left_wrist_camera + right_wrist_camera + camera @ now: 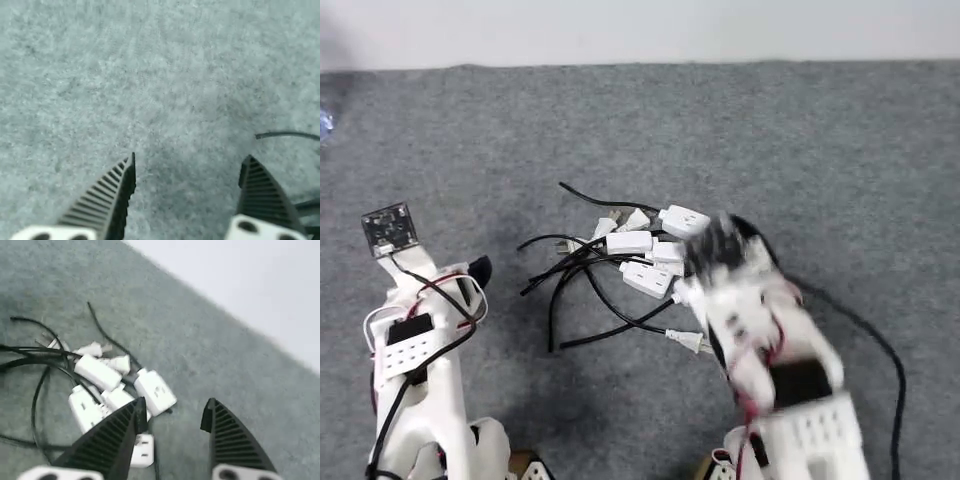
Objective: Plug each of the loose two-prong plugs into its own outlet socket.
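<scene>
A tangle of black cords [582,290] with several white outlet sockets [629,242] and two-prong plugs lies mid-table. One loose plug [685,341] lies at the near side of the pile, and two small plugs [620,222] lie at its far side. My right gripper [720,245] hovers over the pile's right edge. In the right wrist view it [175,412] is open above a white socket [155,390], with other sockets [97,371] and plugs [119,362] beyond. My left gripper [187,167] is open over bare carpet, left of the pile [478,270].
Grey carpet [800,150] covers the table, with a pale wall behind. A black cable [885,350] trails along the right arm. A cord end [290,135] shows near the left gripper. A small circuit board [390,228] sits on the left arm.
</scene>
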You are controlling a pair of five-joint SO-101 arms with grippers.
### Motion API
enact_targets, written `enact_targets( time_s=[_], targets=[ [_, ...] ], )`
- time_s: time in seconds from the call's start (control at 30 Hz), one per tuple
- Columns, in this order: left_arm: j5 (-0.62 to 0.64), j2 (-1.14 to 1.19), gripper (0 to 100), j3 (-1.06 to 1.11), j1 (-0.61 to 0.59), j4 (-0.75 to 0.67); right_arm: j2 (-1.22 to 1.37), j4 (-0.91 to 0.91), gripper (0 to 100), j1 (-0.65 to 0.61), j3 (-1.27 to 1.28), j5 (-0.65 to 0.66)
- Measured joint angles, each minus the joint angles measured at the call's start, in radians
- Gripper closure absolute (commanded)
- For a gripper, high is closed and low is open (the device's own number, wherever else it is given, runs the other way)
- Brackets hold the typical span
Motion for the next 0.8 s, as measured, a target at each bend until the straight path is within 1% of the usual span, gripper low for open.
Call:
enact_targets(
  time_s=[0.13,0.17,0.23,0.33,0.43,0.57,0.67,0.8],
  targets=[
    [0.011,0.000,68,0.002,-0.005,-0.008,0.394,0.123,80.5,-0.008,-0.311,0.005],
    [0.012,0.000,68,0.002,-0.003,-0.008,0.485,0.158,80.5,-0.008,-0.388,0.026],
    [0.014,0.000,68,0.002,-0.002,-0.020,0.649,0.227,80.5,-0.014,-0.519,0.107],
    [0.014,0.000,68,0.002,-0.002,-0.040,0.833,0.345,80.5,-0.049,-0.655,0.298],
    [0.017,0.000,68,0.002,-0.003,-0.044,0.964,0.422,80.5,-0.063,-0.723,0.463],
    [0.017,0.000,68,0.002,-0.003,-0.044,1.088,0.431,80.5,-0.061,-0.761,0.574],
    [0.017,0.000,68,0.002,-0.003,-0.044,1.158,0.437,80.5,-0.061,-0.761,0.635],
    [0.017,0.000,68,0.002,-0.003,-0.044,1.232,0.437,80.5,-0.061,-0.763,0.674]
  ],
)
